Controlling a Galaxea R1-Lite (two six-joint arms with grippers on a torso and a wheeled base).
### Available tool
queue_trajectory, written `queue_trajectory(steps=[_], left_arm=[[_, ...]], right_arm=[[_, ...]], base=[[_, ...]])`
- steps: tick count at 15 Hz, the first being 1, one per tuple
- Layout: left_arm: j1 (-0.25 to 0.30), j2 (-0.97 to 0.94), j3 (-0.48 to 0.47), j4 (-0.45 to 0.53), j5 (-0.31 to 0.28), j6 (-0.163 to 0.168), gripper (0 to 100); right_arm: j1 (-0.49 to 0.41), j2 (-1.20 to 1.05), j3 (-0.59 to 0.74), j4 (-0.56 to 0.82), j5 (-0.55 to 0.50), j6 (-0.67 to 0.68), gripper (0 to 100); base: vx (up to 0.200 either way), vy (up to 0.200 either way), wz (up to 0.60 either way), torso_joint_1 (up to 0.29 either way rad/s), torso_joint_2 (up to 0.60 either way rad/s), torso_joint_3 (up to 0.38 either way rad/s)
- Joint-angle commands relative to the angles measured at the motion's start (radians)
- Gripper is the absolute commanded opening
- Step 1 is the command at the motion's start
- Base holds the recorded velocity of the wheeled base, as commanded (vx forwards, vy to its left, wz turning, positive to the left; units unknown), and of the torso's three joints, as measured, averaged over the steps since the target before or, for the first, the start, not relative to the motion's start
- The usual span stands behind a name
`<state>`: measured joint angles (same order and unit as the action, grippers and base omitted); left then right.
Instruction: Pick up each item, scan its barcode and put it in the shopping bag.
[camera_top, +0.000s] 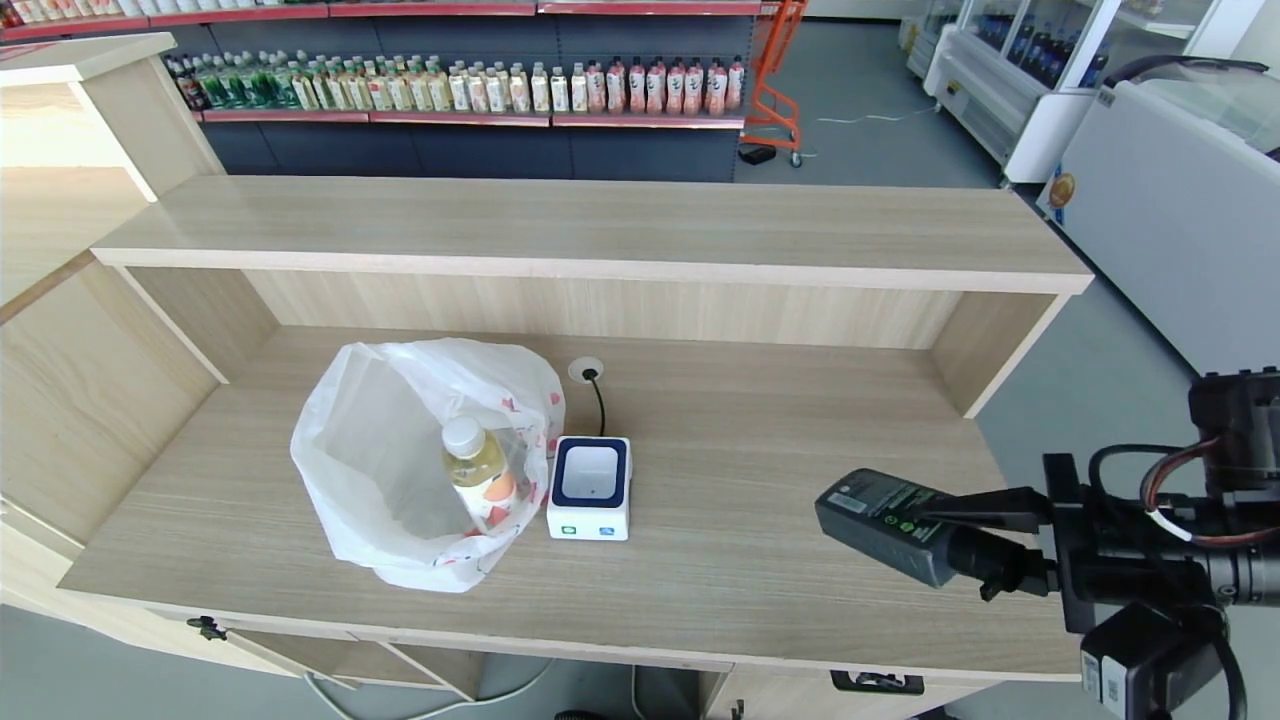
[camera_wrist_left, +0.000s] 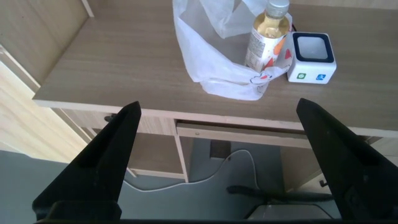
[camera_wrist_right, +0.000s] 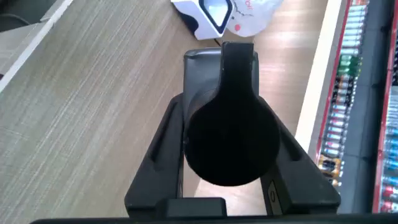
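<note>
A white shopping bag stands open on the wooden counter, with a drink bottle upright inside it. Just right of the bag sits the white barcode scanner, its window facing up. My right gripper hovers over the counter's right end, shut on a dark flat pack that points toward the scanner. In the right wrist view the pack lies between the fingers, with the scanner beyond. My left gripper is open, held off the counter's front edge, facing the bag, bottle and scanner.
A raised ledge runs along the counter's back and side panels close both ends. The scanner's cable leads to a hole behind it. A drawer front sits under the counter edge. Store shelves and freezers stand beyond.
</note>
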<state>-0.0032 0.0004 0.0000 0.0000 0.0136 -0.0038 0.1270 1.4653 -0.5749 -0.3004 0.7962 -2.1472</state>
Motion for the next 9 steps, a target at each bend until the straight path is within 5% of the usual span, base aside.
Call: queue_trajectory(steps=[1,4,9], left_arm=[[0.000,0.000,0.000,0.000,0.000,-0.001,100],[0.000,0.000,0.000,0.000,0.000,-0.001,100],[0.000,0.000,0.000,0.000,0.000,-0.001,100]], right_arm=[[0.121,0.017,-0.011,0.000,0.000,-0.195,0],[0.224,0.087,-0.013,-0.013,-0.005,-0.361,0],[0.232,0.190,-0.023,-0.206,0.051,-0.480,0]], base=[[0.000,0.000,0.00,0.000,0.00,0.000],[0.000,0.000,0.00,0.000,0.00,0.000],[0.000,0.000,0.00,0.000,0.00,0.000]])
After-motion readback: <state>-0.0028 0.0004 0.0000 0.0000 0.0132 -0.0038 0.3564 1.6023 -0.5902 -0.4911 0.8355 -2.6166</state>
